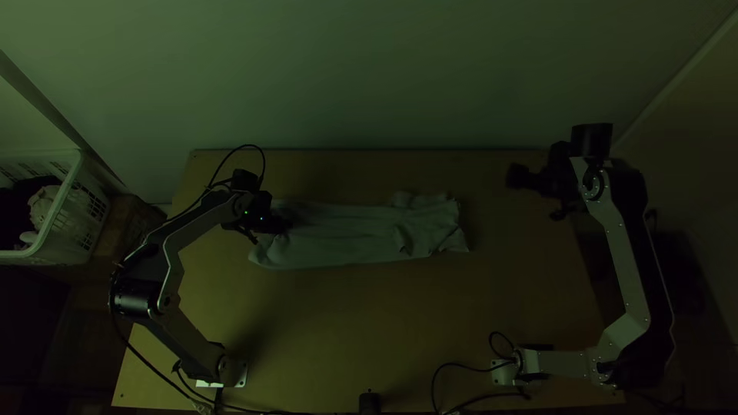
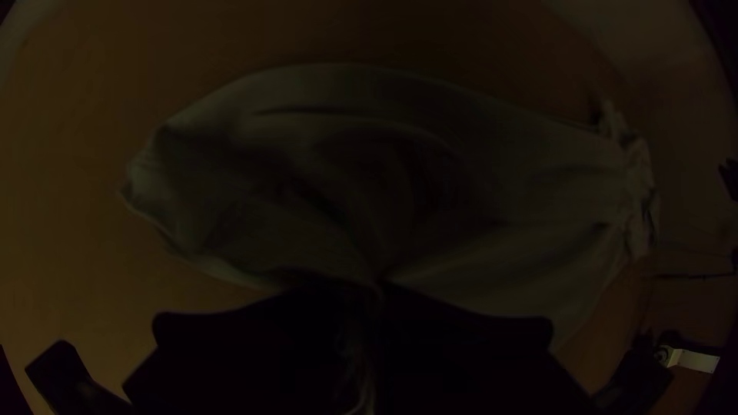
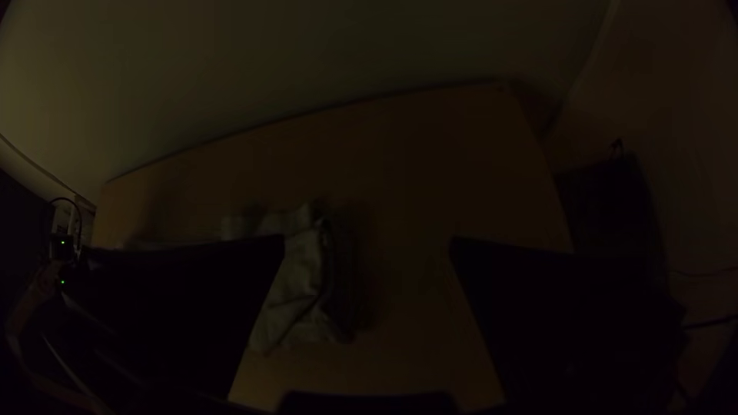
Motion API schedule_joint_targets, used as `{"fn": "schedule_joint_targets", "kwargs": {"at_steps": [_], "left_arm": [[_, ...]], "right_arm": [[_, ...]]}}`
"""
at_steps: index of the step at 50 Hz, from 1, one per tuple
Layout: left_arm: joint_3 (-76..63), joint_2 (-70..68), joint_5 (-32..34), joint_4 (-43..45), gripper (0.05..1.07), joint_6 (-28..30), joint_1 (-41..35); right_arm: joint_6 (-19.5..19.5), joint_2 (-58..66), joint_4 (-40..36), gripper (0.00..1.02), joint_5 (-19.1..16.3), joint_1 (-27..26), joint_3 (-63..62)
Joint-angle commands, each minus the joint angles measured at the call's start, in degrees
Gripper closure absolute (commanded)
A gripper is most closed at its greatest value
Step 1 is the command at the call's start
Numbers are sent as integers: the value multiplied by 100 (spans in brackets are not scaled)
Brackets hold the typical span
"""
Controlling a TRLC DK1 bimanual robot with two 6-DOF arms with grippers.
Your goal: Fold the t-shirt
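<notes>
Downward, left hand (image 1: 281, 224) — gripping t-shirt (image 1: 357, 234)

The t-shirt (image 1: 346, 238) is matt cloth, soft-looking and rough with creases; the surface (image 1: 369, 323) is smooth, matt wood; the left arm's links (image 1: 198, 221) and right arm's links (image 1: 624, 253) look like metal, dull rather than glossy; the left end effector (image 1: 280, 224) and right end effector (image 1: 516, 177) are matt black; the basket (image 1: 65, 247) is smooth plastic; the wall (image 1: 369, 77) is smooth and matt.

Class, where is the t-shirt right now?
In the top view, the t-shirt lies sideways on the table, just beyond the middle, its left part held by the left gripper.
</notes>
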Motion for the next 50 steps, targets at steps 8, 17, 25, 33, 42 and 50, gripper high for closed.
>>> {"fn": "schedule_joint_targets", "kwargs": {"at_steps": [8,17,25,33,42,50], "left_arm": [[695,-337,-258,-916,105,436,787],[1240,-372,-495,-1242,105,946,1455],[1829,-363,-794,-1707,105,1131,1710],[2277,-442,-1014,-2323,105,1210,1552],[2831,-477,-1049,-3017,105,1016,989],[3253,-460,-1049,-3333,105,691,357]], "right_arm": [[95,-276,147,4,29,8,-327],[112,-355,199,4,29,8,-450],[130,-452,287,4,29,17,-591],[165,-514,305,4,29,34,-661],[218,-593,340,4,29,43,-731],[226,-654,366,4,38,43,-766]]}}
